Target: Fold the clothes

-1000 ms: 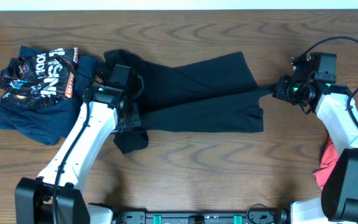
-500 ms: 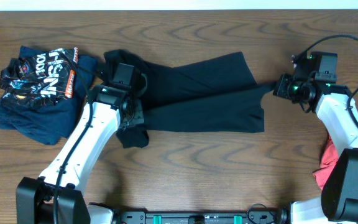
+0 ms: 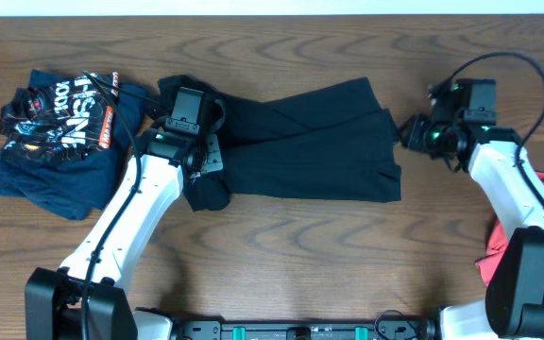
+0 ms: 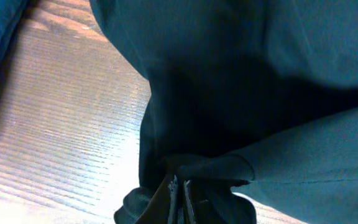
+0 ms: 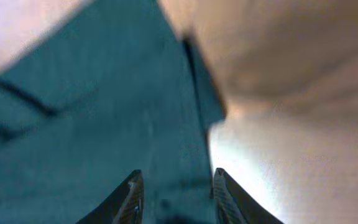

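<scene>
On the bench point(image 3: 300, 247), the black garment point(image 3: 300, 142) beside the blue pile point(image 3: 45, 156) may bunch under a one-sided pull: the left pincer point(image 4: 180, 186) clamps its pile-side end, while the right pincer point(image 5: 178, 177), blurred, seems parted over the far hem.

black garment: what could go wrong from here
The left gripper pinches a bunched wad of the black garment, so pulling may drag creases into the fold. The right gripper has let go of the garment's edge with its jaws apart, so the cloth may slip free.
</scene>
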{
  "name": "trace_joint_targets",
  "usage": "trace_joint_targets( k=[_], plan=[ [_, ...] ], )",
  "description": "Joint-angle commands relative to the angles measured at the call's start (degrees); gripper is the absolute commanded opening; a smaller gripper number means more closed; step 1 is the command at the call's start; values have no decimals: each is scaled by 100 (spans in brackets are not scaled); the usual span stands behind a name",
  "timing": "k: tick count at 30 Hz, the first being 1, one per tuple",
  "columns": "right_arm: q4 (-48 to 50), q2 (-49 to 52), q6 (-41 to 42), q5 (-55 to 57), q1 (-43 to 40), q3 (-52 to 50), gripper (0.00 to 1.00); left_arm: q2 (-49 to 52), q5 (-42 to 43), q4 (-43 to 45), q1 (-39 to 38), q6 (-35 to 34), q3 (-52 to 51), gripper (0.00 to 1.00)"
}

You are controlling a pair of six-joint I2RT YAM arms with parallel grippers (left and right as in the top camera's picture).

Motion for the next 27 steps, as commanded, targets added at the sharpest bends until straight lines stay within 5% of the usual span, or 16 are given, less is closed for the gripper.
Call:
trace_joint_targets(
  k=[1,27],
  plan=[
    [-243,-109,-142,22,225,-72,36,74,-120,-50,-4,74,-28,6],
    [940,-98,11,-289,890,-1539,38,74,-120,-243,-4,74,-28,6]
  ],
)
